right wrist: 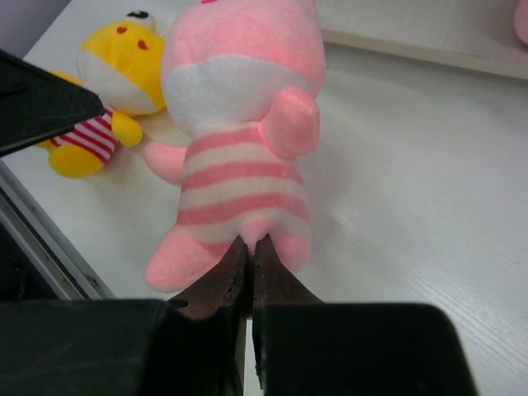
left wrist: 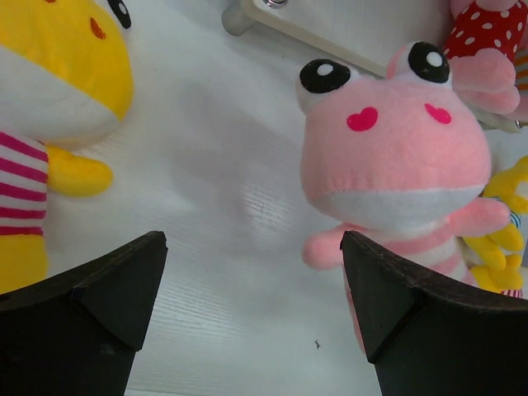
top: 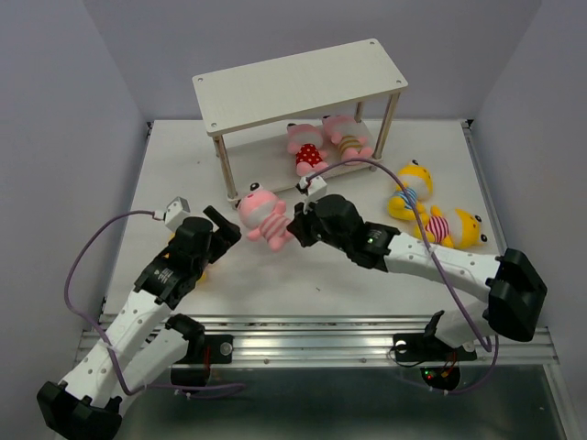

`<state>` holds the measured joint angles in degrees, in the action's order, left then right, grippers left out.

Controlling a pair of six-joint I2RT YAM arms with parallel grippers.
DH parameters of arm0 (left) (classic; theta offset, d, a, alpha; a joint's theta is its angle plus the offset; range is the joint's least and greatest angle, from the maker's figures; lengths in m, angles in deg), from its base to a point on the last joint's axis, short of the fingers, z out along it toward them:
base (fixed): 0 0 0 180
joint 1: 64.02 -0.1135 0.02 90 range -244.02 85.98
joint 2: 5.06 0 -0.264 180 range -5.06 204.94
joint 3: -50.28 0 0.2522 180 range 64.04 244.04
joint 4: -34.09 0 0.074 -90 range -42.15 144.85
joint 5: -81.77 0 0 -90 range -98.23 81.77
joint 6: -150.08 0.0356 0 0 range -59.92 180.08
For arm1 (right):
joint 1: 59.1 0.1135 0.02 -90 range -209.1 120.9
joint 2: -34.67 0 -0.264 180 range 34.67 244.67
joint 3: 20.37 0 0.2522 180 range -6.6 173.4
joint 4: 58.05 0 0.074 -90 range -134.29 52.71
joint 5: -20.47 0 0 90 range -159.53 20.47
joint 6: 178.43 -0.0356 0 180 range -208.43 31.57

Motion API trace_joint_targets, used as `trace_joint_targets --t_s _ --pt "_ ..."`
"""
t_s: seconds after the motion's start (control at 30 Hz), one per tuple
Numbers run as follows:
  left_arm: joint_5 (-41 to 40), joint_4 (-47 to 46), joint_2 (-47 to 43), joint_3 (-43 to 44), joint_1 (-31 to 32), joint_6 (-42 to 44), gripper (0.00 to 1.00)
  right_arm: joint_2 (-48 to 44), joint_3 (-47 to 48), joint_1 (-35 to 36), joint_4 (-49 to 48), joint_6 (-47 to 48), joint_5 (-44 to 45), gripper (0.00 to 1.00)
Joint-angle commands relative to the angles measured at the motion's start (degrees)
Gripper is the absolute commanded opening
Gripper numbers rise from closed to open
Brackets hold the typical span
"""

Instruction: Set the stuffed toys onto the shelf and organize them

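Note:
A pink striped toy (top: 261, 215) hangs in the air in front of the shelf (top: 303, 78). My right gripper (top: 298, 225) is shut, pinching the toy's bottom edge (right wrist: 247, 198). My left gripper (top: 223, 227) is open and empty just left of it, with the toy's face (left wrist: 396, 148) beside the right finger. Two pink toys, one in red polka dots (top: 307, 147) and one striped (top: 347, 137), sit on the lower tier. Two yellow toys (top: 411, 188) (top: 454, 227) lie at the right. A third yellow toy (left wrist: 49, 99) lies by my left arm.
The shelf's top board is bare. Its front left leg (top: 229, 170) stands close behind the pink toy. The table's near edge is a metal rail (top: 303, 339). Cables loop from both wrists.

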<state>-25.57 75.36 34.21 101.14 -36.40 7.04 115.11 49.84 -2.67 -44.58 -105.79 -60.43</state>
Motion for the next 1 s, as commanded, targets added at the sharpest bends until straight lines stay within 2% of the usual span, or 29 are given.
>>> trace_joint_targets --t_s 0.0,0.27,0.67,0.97 --pt "-2.4 -1.6 -0.6 1.6 -0.4 0.8 0.99 1.4 6.7 -2.0 -0.4 -0.3 4.2 0.01" --pt "-3.7 -1.6 -0.1 1.7 -0.4 0.7 0.99 5.4 10.7 -6.2 0.2 -1.6 3.7 0.01" --pt "-5.1 -2.5 2.5 2.4 -0.7 1.6 0.99 20.1 25.2 -11.8 -1.3 -3.1 3.3 0.01" --pt "-4.6 -3.2 2.7 1.8 -0.9 1.7 0.99 29.3 32.6 -13.0 -2.3 -5.2 1.1 0.01"
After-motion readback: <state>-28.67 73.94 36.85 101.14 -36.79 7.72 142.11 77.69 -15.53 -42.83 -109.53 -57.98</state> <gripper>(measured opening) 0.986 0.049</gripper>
